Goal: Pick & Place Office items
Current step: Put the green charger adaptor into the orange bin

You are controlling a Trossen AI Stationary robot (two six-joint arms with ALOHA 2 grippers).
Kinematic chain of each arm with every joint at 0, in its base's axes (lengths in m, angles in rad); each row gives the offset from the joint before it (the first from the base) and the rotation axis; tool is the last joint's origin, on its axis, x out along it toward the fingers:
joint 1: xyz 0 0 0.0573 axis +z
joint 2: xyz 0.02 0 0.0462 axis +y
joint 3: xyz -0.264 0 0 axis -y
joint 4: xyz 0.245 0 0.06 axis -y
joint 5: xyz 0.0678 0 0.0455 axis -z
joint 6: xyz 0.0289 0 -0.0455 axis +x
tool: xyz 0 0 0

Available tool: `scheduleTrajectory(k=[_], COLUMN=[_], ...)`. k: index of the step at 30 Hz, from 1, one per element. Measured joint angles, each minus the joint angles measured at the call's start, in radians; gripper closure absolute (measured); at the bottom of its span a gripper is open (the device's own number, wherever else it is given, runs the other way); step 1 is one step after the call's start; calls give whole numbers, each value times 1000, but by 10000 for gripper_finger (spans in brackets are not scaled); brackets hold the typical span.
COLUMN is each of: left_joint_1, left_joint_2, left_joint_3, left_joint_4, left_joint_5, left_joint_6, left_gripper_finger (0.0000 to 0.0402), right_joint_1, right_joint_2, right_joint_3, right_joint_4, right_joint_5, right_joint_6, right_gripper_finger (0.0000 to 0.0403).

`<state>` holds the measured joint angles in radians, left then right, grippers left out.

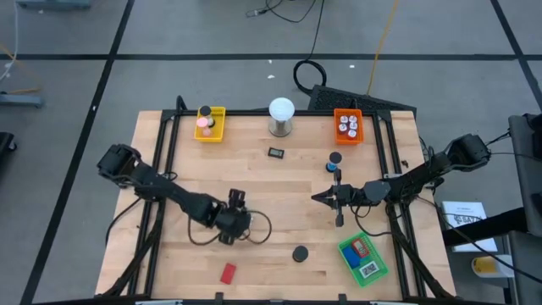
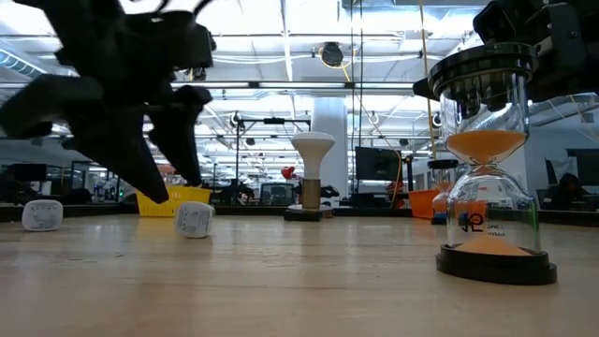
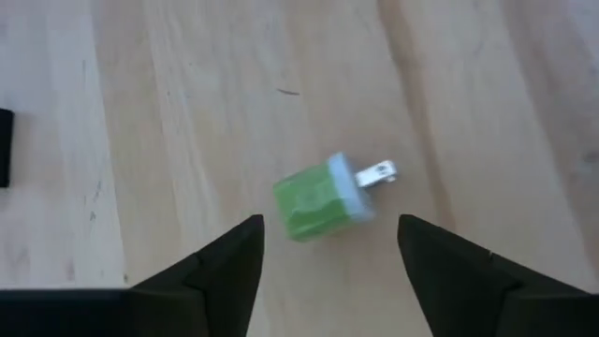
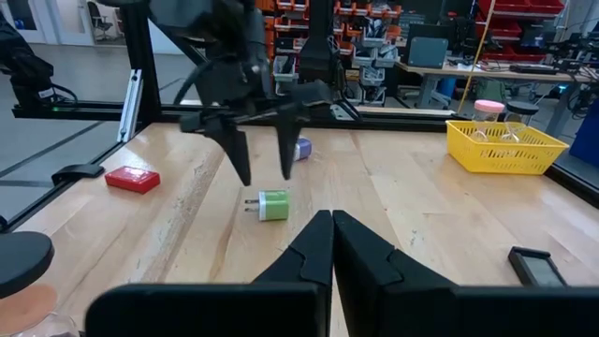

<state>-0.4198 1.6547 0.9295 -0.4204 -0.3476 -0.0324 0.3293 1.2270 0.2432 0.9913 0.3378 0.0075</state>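
Green plug (image 3: 323, 198) lies beneath open left pincer (image 3: 328, 253).

In your high view the left gripper (image 1: 235, 222) covers the green plug (image 3: 318, 199), so you cannot see it there. Your low view cuts off the left gripper's upper body. The contents of the orange tray (image 1: 348, 126) are too small to tell.
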Motion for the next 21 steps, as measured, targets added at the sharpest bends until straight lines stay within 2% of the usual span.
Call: scheduleTrajectory(k=[4,10,21], left_joint_1=[77,131,152], left_joint_2=[0,1,38], left_joint_3=[0,0,0], left_joint_4=[17,70,74], left_joint_5=[77,229,235], left_joint_6=[104,266,321], left_gripper_finger=[135,139,169], right_joint_1=[0,0,0], right_joint_2=[0,0,0], right_joint_3=[0,0,0], right_joint_4=[0,-1,-1], right_joint_5=[0,0,-1], right_joint_6=[-5,-18,-20], right_gripper_finger=[399,399,399])
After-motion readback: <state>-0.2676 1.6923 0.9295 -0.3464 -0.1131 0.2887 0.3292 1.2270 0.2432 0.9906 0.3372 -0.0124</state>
